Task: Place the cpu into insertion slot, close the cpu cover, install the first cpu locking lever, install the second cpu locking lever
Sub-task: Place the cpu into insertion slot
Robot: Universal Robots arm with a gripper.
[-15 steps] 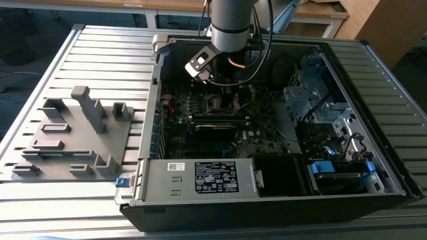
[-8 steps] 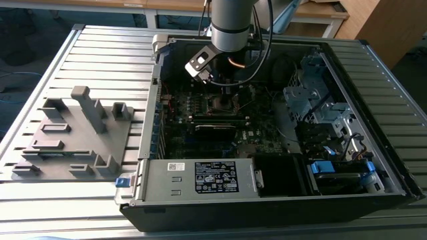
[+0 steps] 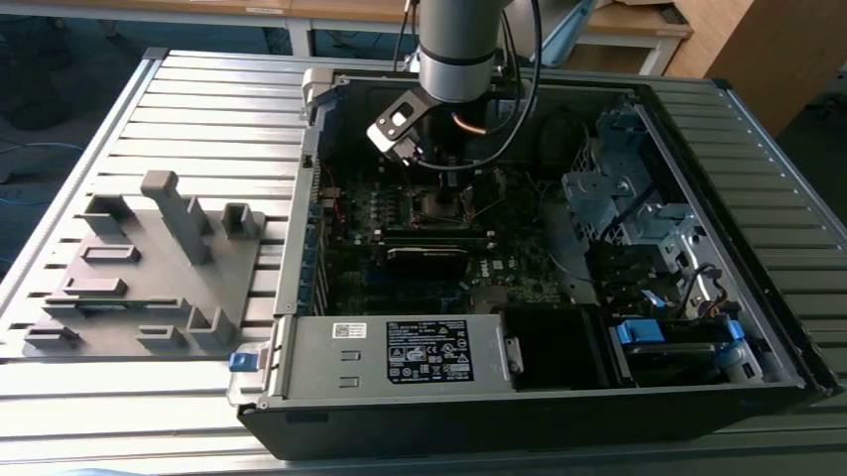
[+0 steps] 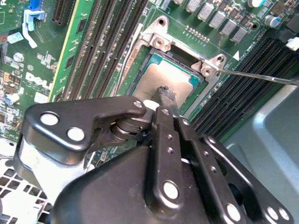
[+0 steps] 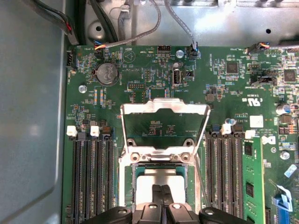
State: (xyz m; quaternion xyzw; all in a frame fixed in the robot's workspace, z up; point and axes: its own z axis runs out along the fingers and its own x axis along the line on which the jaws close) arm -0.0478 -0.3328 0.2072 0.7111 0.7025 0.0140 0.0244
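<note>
Slatted table [image 3: 198, 89] holds a computer case [image 3: 741, 109]. Its insertion slot [image 3: 442, 204], at ten o'clock from the case's middle in the exterior view, holds the cpu [image 4: 156, 77] flat; cpu cover [image 5: 163, 107] up. Claw [image 4: 164, 93] pinched shut, empty, just above. Likely light, stiff, breakable: grip edges.

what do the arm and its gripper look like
The arm is a smooth grey cylinder with a pale band near the wrist. Black cables loop beside it, and a silver-edged black block is mounted at its side. The gripper is a glossy black metal linkage dotted with round silver pins, tapering to two narrow black fingers.
</note>
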